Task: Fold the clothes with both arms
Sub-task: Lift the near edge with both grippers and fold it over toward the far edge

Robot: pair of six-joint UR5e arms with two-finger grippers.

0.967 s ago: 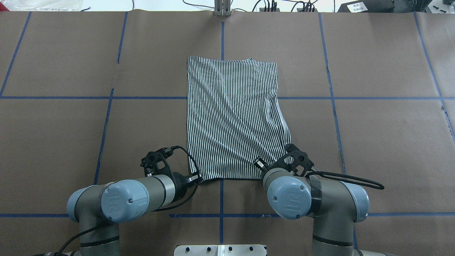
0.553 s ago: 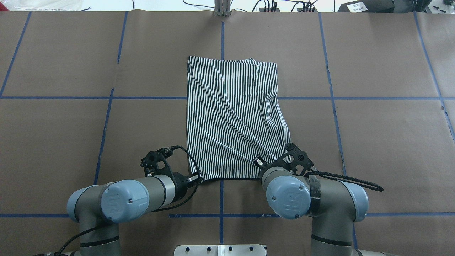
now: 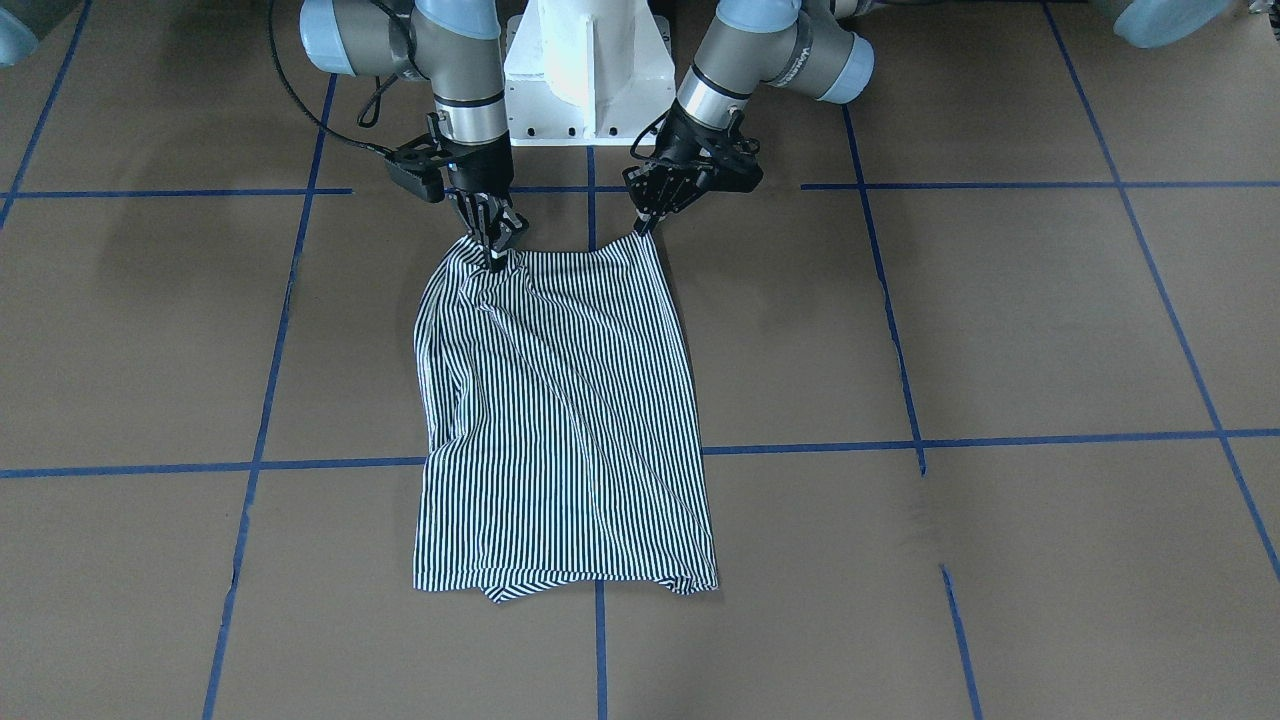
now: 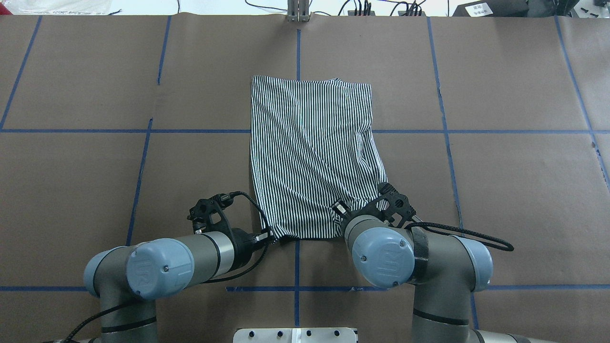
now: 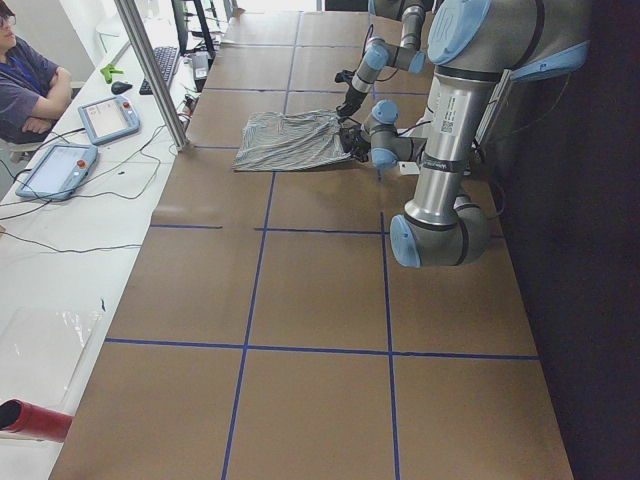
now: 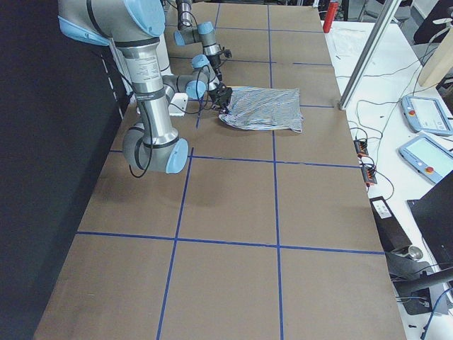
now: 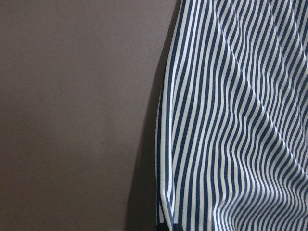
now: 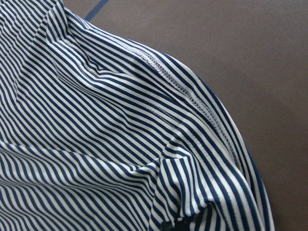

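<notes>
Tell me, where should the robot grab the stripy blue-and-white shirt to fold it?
Grip the navy-and-white striped fabric shirt by the two corners of its edge nearest the robot, coming from the robot's side. That edge lies free with clear corners; the left gripper and right gripper pinch one each.

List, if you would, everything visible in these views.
shirt: one, navy-and-white striped, mid-table, wrinkled.
table: one, brown cover with blue tape lines.
pedestal: one, white, between the arms.
tablets: two, grey, on the white side bench.
red cylinder: one, at the bench's near end.
person: one, seated by the bench.
left gripper: one, black, shut on a shirt corner nearest the robot.
right gripper: one, black, shut on the other such corner.
</notes>
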